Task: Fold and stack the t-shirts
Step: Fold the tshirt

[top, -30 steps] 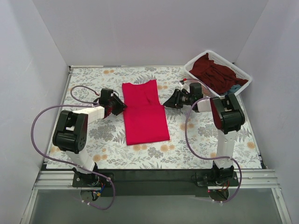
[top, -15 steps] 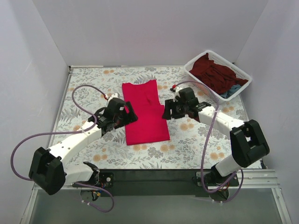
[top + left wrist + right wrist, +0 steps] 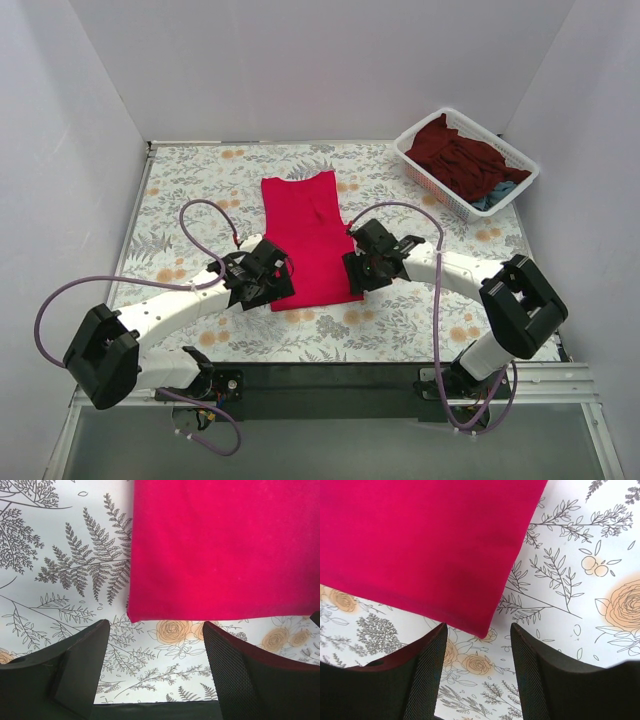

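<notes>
Though poised at 7 and 5 o'clock corners of flat, folded crimson-red cloth t-shirt [image 3: 310, 235] on floral-print counter [image 3: 190, 180], found left jaws and right jaws released, grasping nothing.

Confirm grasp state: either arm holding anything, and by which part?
Nothing held: left gripper and right gripper are open, each at a near corner of the red t-shirt, which lies flat.

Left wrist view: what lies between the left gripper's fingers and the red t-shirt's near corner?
Only bare floral table cover; the left gripper stands open just short of the red t-shirt, not touching it. The left wrist view shows this.
</notes>
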Available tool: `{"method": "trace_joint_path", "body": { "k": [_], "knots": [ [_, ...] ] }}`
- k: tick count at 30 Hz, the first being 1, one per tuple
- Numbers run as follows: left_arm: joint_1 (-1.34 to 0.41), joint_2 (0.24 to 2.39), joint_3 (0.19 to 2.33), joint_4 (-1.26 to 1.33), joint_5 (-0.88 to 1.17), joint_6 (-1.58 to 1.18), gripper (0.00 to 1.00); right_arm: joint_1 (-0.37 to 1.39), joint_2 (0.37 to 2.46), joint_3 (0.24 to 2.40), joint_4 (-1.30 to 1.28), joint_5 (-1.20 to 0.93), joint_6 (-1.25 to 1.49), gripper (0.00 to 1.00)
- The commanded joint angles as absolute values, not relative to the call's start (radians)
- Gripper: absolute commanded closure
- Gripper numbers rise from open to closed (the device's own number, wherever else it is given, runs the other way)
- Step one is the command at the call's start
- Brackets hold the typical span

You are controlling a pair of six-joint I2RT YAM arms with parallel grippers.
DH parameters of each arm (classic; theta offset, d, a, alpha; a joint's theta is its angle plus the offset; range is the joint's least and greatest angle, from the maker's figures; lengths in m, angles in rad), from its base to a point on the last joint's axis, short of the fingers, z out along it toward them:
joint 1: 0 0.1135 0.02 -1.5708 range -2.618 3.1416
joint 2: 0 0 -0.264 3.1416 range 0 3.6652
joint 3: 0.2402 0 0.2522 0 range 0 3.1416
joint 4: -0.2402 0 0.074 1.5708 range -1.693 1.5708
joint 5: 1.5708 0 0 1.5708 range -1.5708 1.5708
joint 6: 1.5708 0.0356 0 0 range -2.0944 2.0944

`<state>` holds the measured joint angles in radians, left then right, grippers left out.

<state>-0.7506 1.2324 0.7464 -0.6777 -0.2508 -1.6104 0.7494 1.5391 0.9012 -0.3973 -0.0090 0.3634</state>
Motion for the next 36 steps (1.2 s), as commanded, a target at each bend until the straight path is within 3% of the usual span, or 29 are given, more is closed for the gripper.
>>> {"method": "trace_joint_path", "body": {
  "k": [1, 5, 14, 22, 29, 36],
  "knots": [
    [-0.761, 1.242, 0.73, -0.686, -0.298, -1.644, 0.26, 0.77, 1.568, 0.911, -0.417, 0.055, 0.391, 0.41],
    [-0.762, 1.252, 0.713, -0.675, -0.291, -1.655, 0.27, 0.79, 1.617, 0.901, -0.417, 0.092, 0.399, 0.42],
    [-0.765, 1.227, 0.68, -0.675, -0.278, -1.669, 0.27, 0.848, 1.69, 0.836, -0.422, 0.097, 0.428, 0.57],
    [-0.765, 1.247, 0.684, -0.669, -0.264, -1.674, 0.27, 0.867, 1.701, 0.808, -0.451, 0.078, 0.434, 0.99],
    [-0.765, 1.278, 0.689, -0.658, -0.262, -1.678, 0.29, 0.873, 1.698, 0.813, -0.463, 0.087, 0.425, 0.99],
    [-0.765, 1.333, 0.707, -0.647, -0.282, -1.677, 0.46, 0.881, 1.7, 0.816, -0.465, 0.089, 0.419, 0.99]
  ]
}}
